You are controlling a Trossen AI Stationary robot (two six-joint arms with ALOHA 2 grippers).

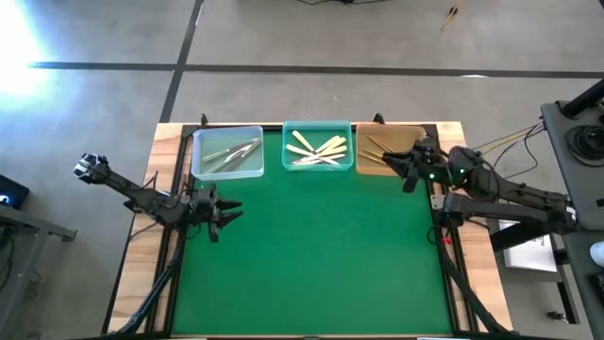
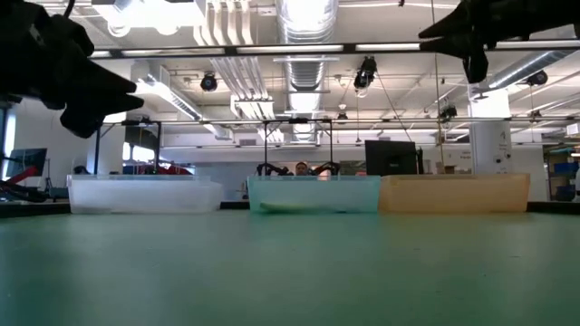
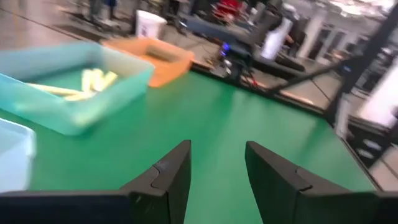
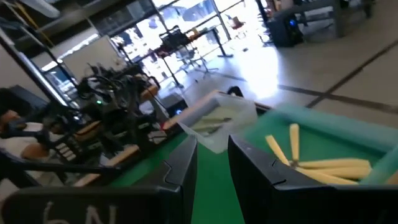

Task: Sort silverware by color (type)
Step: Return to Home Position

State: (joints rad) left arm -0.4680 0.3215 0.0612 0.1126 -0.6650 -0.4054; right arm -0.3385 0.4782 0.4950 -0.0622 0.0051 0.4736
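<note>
Three trays stand in a row at the far edge of the green mat point(image 1: 311, 264). A clear tray point(image 1: 226, 151) holds silver-grey silverware point(image 1: 232, 153), a teal tray point(image 1: 318, 148) cream pieces point(image 1: 316, 151), and a brown tray point(image 1: 385, 149) wood-like pieces point(image 1: 376, 149). My left gripper point(image 1: 226, 212) hovers open over the mat's left side, near of the clear tray, with nothing between its fingers point(image 3: 217, 146). My right gripper point(image 1: 401, 172) hangs by the brown tray's near edge, high above the table point(image 2: 471, 41). Its fingers are narrowly apart and empty point(image 4: 212, 140).
The mat's middle and near part lie bare in front of the trays. Wooden table edges point(image 1: 142, 246) frame the mat. Papers and equipment point(image 1: 528, 250) sit off the table's right side. In the low view a person point(image 2: 302, 168) shows far behind the trays.
</note>
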